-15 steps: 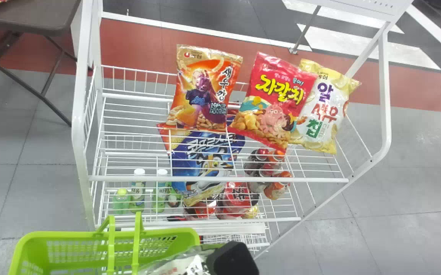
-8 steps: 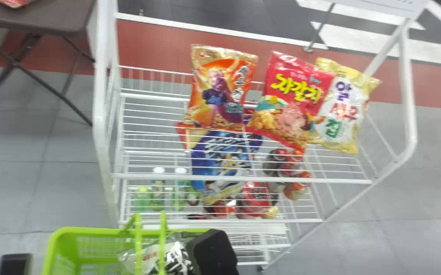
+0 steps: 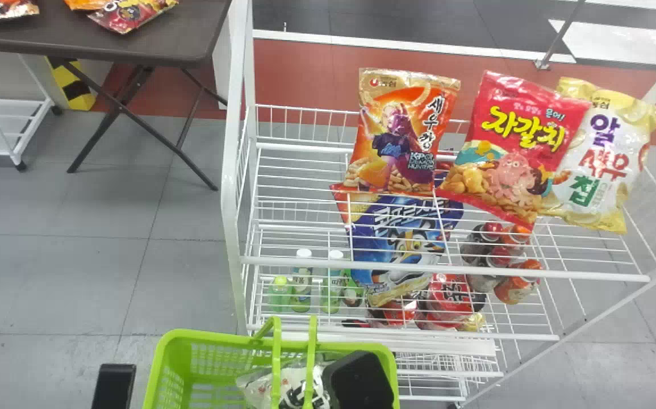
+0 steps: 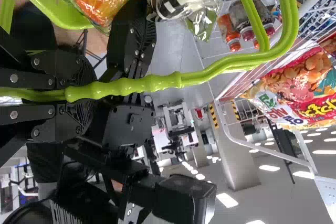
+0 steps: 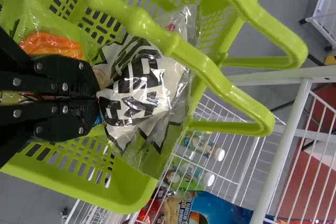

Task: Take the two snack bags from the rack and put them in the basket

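Where the right gripper (image 3: 359, 380) hangs over the right part of the lime-green perforated plastic basket (image 3: 220, 337), bottom centre of the head view, its jaws are clenched on a transparent snack bag with black-and-white print (image 3: 291, 389). The bag lies within the basket's walls; in the right wrist view, the jaws' tips meet at its gathered end.

The left gripper (image 3: 113, 386), seen at the bottom of the head view just beside the basket's left side, has its jaws grasping the basket's ribbed lime-green handle (image 4: 157, 83), which passes between them in the left wrist view. Also in the basket: a green-tinted transparent bag with an orange patch (image 5: 47, 43), near the right gripper's jaws.

Centre to right of the head view: white wire rack (image 3: 231, 170). Its top level bears 3 snack bags: orange-and-gold (image 3: 398, 136), red (image 3: 509, 153) and yellow-and-white (image 3: 603, 156), the last partly behind the red one. Lower down are a blue bag with a cartoon animal (image 3: 401, 244), green bottles with white caps (image 3: 302, 287) and several drink cans (image 3: 498, 253). Upper left: dark brown folding surface (image 3: 134, 48) carrying small colourful packets (image 3: 129, 14).
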{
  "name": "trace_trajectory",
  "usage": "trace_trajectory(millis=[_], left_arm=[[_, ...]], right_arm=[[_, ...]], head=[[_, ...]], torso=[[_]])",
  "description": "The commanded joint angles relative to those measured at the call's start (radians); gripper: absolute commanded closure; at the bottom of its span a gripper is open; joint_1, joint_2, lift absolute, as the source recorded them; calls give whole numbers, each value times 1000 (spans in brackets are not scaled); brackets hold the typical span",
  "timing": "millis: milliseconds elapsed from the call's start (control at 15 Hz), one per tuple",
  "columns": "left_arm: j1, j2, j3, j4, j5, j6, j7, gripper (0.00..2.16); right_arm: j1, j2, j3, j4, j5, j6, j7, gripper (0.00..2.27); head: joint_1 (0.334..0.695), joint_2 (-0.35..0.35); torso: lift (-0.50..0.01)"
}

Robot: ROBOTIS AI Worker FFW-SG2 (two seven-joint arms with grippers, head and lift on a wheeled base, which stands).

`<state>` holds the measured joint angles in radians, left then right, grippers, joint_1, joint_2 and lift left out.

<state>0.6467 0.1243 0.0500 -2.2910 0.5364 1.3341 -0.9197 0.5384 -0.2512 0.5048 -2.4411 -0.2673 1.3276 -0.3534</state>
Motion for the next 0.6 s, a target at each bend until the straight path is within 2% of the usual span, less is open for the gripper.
trace_trajectory(millis=[0, 333, 533], left_arm=[[2, 1, 1, -8, -1, 0, 1, 1838], [4, 6, 5, -16, 1, 0, -1, 1838], [7, 6, 13, -16, 2, 0, -5, 1838]], right_arm=[[0, 1, -31, 2, -52, 58, 8, 6], [18, -2, -58, -3, -44, -9, 30, 63], [45, -10, -77, -82, 25, -37, 28, 83]], head=[[695, -132], [695, -163], [695, -165]], torso=[[-11], [-11], [-11]])
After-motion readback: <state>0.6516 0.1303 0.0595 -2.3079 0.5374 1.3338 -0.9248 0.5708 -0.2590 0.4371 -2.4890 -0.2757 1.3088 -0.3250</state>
